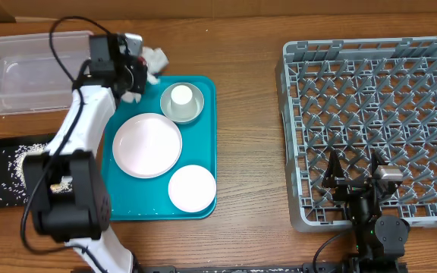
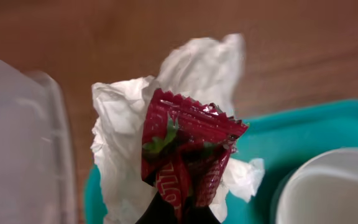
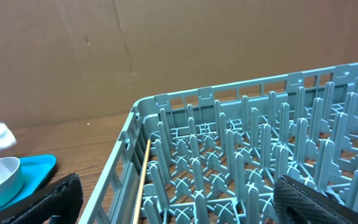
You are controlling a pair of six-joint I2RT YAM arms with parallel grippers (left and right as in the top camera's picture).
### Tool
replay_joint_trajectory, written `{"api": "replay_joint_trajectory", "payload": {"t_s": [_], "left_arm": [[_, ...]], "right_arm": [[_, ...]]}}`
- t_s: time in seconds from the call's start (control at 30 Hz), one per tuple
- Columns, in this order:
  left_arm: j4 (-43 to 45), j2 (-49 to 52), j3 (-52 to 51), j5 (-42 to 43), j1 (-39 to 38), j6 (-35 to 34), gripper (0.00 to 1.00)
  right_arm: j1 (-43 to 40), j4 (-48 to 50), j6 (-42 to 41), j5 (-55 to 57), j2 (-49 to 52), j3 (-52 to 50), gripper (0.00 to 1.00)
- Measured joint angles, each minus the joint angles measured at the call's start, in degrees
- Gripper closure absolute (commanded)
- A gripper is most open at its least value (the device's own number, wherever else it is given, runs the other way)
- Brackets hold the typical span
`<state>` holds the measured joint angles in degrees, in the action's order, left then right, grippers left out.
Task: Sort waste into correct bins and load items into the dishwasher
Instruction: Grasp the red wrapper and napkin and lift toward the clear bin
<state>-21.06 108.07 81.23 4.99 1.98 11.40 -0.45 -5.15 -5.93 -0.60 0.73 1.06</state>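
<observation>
Pinched in the closed left gripper (image 2: 166, 214), the small red foil wrapper (image 2: 188, 146) stood up from the fingertips at the left wrist view's 6 o'clock edge. Behind it, touching, hung the crumpled white paper napkin (image 2: 197, 68), with the clear tub (image 2: 17, 143) at 9 o'clock and the teal tray (image 2: 328, 124) at 4 o'clock. Overhead, the gripper covered most of the wrapper; the napkin showed, at the tray's 11 o'clock corner. Farther off, the right gripper (image 1: 353, 180) hung with jaws wide apart, holding nothing, over the dish rack (image 1: 370, 91) near its 6 o'clock wall.
</observation>
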Motion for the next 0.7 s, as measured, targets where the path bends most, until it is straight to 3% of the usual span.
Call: {"api": "replay_joint_trajectory", "payload": {"t_s": [0.33, 0.7], "left_arm": [[3.23, -8.33, 0.81, -0.02, 1.62, -1.68, 0.96], [14.25, -7.41, 0.90, -2.95, 13.44, -8.52, 0.96]], "right_arm": [[0.00, 0.02, 0.00, 0.02, 0.00, 0.00, 0.00], [0.00, -0.02, 0.00, 0.00, 0.00, 0.00, 0.00]]}}
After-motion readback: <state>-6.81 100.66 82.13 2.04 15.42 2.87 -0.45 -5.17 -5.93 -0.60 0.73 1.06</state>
